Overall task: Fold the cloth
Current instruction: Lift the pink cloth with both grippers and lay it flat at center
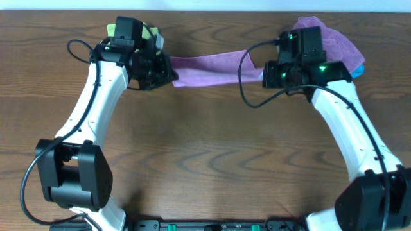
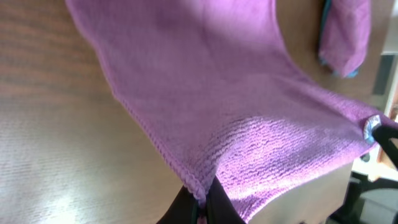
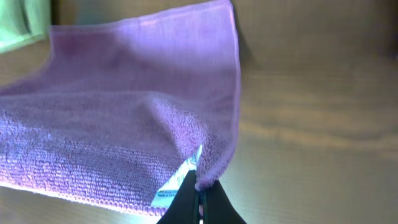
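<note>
A purple cloth hangs stretched between my two grippers over the far part of the wooden table. My left gripper is shut on its left corner; in the left wrist view the cloth spreads away from the pinched corner at the jaws. My right gripper is shut on the right corner, next to a white label; the cloth fills the left of the right wrist view and the jaws pinch its hem.
More purple cloth lies at the far right behind the right arm, with a blue edge under it. A yellow-green cloth lies behind the left gripper. Both arms' cables loop near the cloth.
</note>
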Tool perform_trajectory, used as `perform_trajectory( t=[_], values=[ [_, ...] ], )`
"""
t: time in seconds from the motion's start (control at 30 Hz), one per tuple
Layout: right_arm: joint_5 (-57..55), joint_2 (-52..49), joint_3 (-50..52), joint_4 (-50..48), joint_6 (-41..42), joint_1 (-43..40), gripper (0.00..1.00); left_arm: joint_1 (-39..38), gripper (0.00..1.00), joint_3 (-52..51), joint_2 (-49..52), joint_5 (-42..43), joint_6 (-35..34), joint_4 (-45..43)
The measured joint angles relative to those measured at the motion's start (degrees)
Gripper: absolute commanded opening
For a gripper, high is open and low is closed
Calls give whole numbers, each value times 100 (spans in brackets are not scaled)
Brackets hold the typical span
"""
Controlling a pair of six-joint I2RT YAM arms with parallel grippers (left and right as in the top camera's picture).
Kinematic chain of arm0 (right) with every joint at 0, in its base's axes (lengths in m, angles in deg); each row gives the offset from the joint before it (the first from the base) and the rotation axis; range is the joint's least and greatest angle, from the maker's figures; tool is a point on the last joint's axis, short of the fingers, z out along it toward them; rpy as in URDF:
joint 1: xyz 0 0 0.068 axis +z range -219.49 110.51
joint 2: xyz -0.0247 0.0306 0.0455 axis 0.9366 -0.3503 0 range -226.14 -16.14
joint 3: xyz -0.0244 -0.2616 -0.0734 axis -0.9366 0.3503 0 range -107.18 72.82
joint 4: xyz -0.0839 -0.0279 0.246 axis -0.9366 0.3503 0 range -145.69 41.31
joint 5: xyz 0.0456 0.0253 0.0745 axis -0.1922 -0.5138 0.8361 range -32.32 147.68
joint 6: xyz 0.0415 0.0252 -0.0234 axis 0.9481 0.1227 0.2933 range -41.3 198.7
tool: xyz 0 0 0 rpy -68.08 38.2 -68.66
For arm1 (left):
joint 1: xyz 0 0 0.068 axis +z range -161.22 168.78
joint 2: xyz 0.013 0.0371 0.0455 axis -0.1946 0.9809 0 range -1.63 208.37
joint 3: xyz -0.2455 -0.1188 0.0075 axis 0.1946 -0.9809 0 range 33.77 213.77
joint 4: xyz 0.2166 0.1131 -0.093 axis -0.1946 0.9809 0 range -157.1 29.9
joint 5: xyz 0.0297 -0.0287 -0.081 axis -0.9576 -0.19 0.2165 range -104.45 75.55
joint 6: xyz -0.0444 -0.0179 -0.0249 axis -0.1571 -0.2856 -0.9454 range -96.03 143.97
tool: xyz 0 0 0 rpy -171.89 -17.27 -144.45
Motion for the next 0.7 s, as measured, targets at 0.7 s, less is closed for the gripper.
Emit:
perform_trajectory(
  t=[0.7],
  values=[
    [-214, 678, 2236, 181, 72, 898, 1, -48, 6, -2809, -87, -120, 671, 284]
  ],
)
